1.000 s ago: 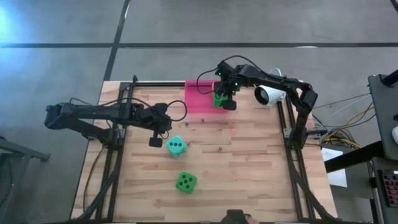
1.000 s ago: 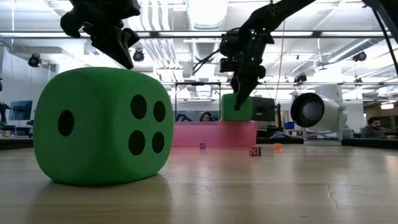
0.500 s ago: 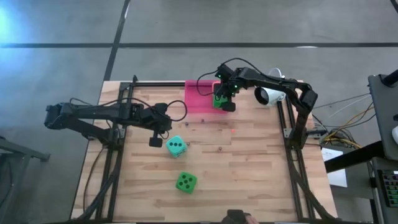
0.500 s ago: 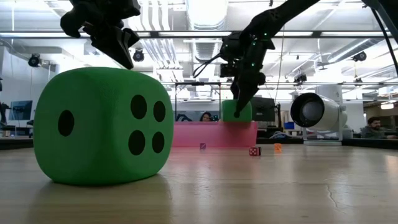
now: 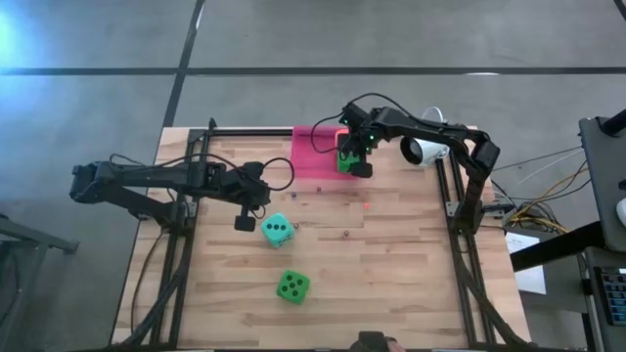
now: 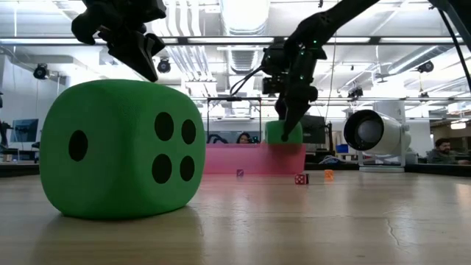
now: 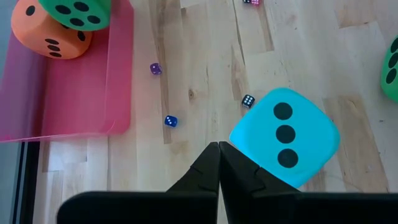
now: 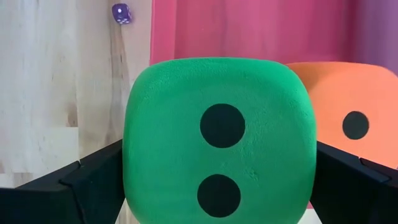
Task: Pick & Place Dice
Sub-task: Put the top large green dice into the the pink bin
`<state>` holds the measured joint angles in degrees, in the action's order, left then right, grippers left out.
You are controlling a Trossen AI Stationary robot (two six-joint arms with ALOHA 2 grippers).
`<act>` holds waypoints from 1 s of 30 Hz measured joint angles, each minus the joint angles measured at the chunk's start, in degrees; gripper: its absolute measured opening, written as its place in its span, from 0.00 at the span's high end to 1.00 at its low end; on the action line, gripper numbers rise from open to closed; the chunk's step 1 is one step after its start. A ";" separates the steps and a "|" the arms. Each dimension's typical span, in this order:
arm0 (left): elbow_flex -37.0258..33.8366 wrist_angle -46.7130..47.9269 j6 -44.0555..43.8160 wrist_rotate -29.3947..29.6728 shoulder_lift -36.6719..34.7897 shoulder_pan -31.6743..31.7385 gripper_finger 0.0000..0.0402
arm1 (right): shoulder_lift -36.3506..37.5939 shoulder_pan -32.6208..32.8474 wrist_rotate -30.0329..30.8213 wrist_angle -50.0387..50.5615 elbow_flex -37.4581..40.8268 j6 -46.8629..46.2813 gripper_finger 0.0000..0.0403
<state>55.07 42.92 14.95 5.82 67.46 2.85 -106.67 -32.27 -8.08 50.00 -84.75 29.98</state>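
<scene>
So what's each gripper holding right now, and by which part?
The right gripper holds a green die by two opposite side faces, over the pink tray. The left gripper is shut, empty, beside the teal die.

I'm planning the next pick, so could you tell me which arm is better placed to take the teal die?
The left. Its hand, shut and empty, hovers beside the teal die; the right hand holds a green die at the pink tray.
</scene>
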 joint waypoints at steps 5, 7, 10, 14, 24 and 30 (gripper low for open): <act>0.00 0.00 0.00 0.00 0.00 -0.01 0.98 | 0.06 0.00 -0.10 -0.07 -0.26 0.00 0.01; 0.00 0.00 -0.01 -0.02 0.02 0.01 0.98 | 0.06 0.00 -0.12 -0.13 -0.26 0.00 0.01; 0.00 0.00 0.00 0.00 0.01 0.01 0.98 | 0.06 0.00 -1.12 -0.50 -0.26 0.02 0.01; 0.00 0.00 0.01 -0.02 0.00 0.01 0.98 | 0.06 0.00 -1.86 -1.08 -0.28 -0.30 0.01; 0.00 0.00 0.01 -0.01 0.00 -0.02 0.98 | 0.06 0.00 -3.82 -1.51 -0.28 -1.31 0.11; 0.00 0.00 -0.01 0.00 0.00 -0.01 0.98 | 0.06 -0.37 -4.21 -1.48 -0.26 -2.38 0.05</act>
<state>55.07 42.92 14.94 5.82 67.46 2.84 -106.61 -32.64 -12.29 48.51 -85.01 27.59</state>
